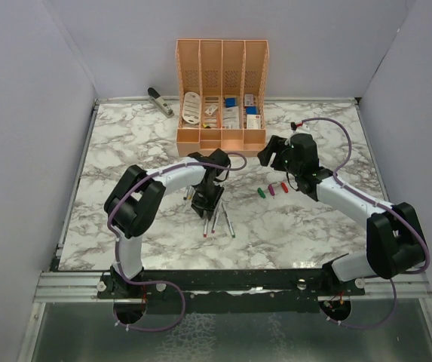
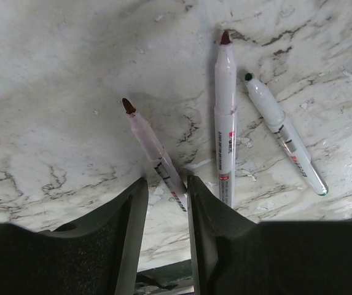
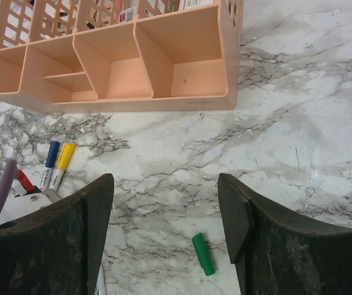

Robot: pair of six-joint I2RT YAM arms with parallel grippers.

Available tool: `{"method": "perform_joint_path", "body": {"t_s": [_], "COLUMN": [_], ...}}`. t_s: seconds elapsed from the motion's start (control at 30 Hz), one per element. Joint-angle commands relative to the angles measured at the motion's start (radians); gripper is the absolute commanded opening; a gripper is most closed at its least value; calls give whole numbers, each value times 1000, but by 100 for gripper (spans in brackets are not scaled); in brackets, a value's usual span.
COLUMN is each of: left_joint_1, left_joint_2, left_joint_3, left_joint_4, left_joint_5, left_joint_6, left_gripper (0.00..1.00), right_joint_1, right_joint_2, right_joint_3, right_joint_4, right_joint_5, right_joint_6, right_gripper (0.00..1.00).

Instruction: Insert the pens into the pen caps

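Observation:
Three uncapped silver pens lie on the marble. The dark-tipped pen (image 2: 154, 147) has its back end between my left gripper's (image 2: 165, 183) open jaws, close to the right finger. A red-tipped pen (image 2: 225, 123) and a green-tipped pen (image 2: 283, 135) lie just to its right. In the top view the left gripper (image 1: 206, 204) stands over these pens (image 1: 217, 221). The green (image 1: 261, 192), purple (image 1: 271, 190) and red (image 1: 283, 186) caps lie in a row. My right gripper (image 3: 164, 184) is open and empty, with the green cap (image 3: 203, 253) low between its fingers. Two pens with blue (image 3: 53, 153) and yellow (image 3: 65, 157) caps lie to the left.
The peach desk organiser (image 1: 222, 142) stands at the back centre, and its front trays (image 3: 163, 104) are close ahead of the right gripper. A grey stapler (image 1: 160, 102) lies at the back left. White walls close in the table on three sides.

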Motion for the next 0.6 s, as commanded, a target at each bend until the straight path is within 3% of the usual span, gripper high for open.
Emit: {"method": "perform_joint_path", "body": {"t_s": [0.0, 0.2, 0.57], "left_joint_1": [32, 50, 50], "left_joint_2": [74, 89, 82], "left_joint_3": [7, 20, -45], "left_joint_4": [20, 19, 1], "left_joint_5": [-97, -92, -31], "left_joint_6": [58, 91, 106], "left_gripper": [36, 28, 28], "right_joint_1": [-2, -2, -2], "right_joint_2": [-2, -9, -6], "right_joint_3": [1, 3, 1], "right_joint_4": [3, -3, -9], "right_joint_5": [-20, -9, -2], "right_joint_6": [16, 17, 30], "right_gripper": [68, 68, 68]}}
